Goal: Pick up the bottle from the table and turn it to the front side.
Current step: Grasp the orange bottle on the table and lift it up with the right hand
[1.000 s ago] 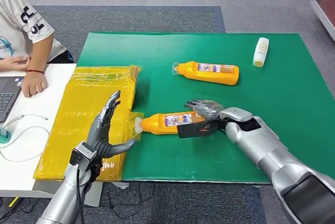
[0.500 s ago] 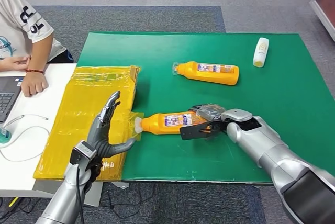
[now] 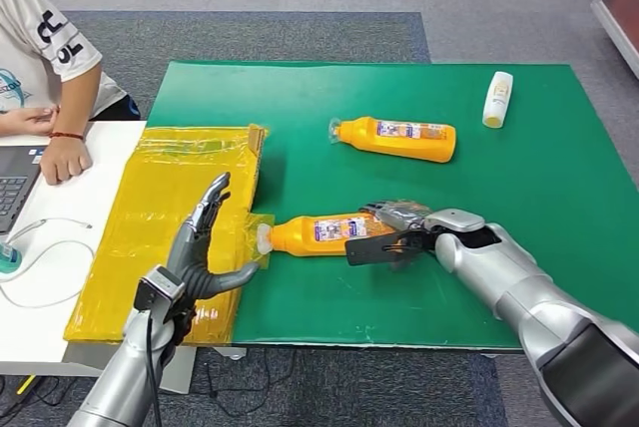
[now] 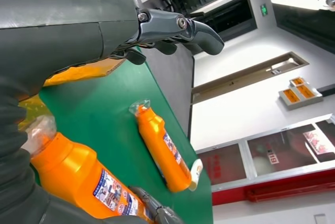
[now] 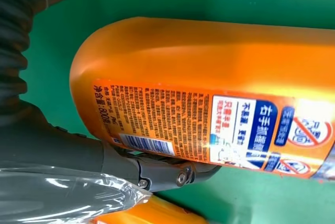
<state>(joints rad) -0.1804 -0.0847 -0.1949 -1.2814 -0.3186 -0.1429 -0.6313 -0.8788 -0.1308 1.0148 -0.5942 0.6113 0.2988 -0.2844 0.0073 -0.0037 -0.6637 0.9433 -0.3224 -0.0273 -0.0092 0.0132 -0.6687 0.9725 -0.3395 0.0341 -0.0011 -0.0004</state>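
The near bottle [image 3: 325, 233] lies on its side on the green table [image 3: 527, 168], its wrapped cap toward the yellow bag [image 3: 162, 217] and its base toward my right arm. My right hand [image 3: 388, 232] is at the base end: the dark thumb lies along the near flank, the other fingers reach over the far flank, and in the right wrist view a finger [image 5: 166, 174] sits just under the back label with its barcode. Whether that hand truly clamps the bottle or merely brackets it, I cannot tell. My left hand [image 3: 202, 247] hovers empty above the bag's edge, fingers spread, just beside the cap.

To do this step well, I judge that I should seat the grip squarely across the body before lifting, since the glossy plastic looks slippery and a hold at the base leaves the neck end free to sag. The upward face appears to be the back label, so the roll should bring the opposite face up.

A second orange bottle [image 3: 395, 140] lies farther back, well apart, and a small white bottle [image 3: 497, 99] near the far corner.
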